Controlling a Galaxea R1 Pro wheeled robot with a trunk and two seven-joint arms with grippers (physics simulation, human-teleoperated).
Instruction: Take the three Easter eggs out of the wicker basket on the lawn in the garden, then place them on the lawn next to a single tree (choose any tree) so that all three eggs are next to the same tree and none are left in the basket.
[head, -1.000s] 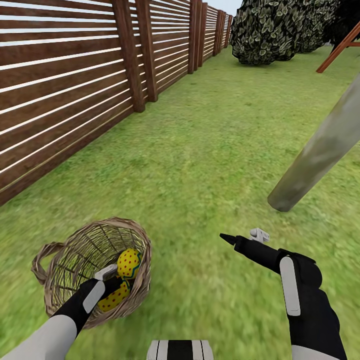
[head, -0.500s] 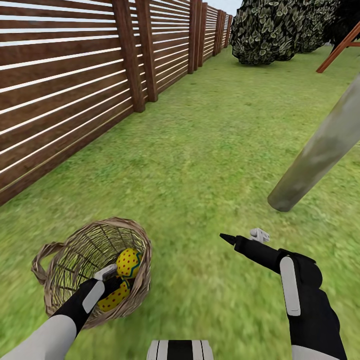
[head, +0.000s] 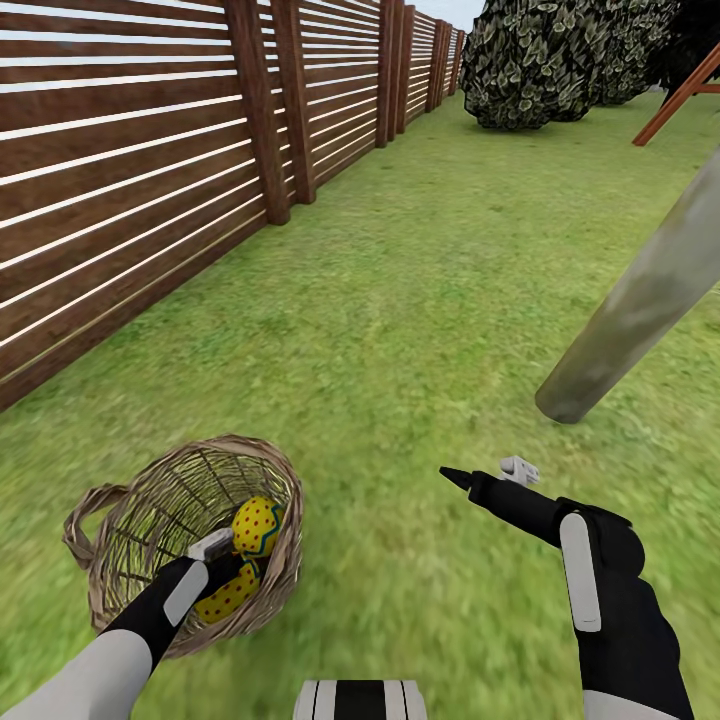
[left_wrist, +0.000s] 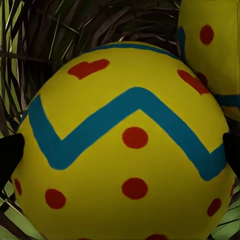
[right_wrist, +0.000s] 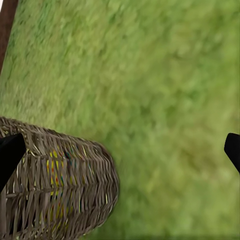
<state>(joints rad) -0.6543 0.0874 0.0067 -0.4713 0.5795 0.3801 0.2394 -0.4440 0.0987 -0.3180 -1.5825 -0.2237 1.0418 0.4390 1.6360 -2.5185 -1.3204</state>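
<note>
The wicker basket (head: 150, 520) sits on the lawn (head: 420, 300) at the lower left, and its side also appears in the right wrist view (right_wrist: 55, 190). Two yellow Easter eggs show inside it, an upper one (head: 258, 525) and a lower one (head: 228, 598); a third is hidden. My left gripper (head: 230, 570) reaches into the basket and is open, its fingertips (left_wrist: 10, 157) straddling one egg (left_wrist: 125, 150), with another egg (left_wrist: 210, 50) beside it. My right gripper (head: 485, 468) hangs open and empty over the grass, near the base of the pale tree trunk (head: 640, 290).
A slatted wooden fence (head: 150, 180) runs along the left. Round leafy bushes (head: 540, 60) stand at the far end, with a red-brown slanted beam (head: 680, 95) at the upper right. Open grass lies between the basket and the trunk.
</note>
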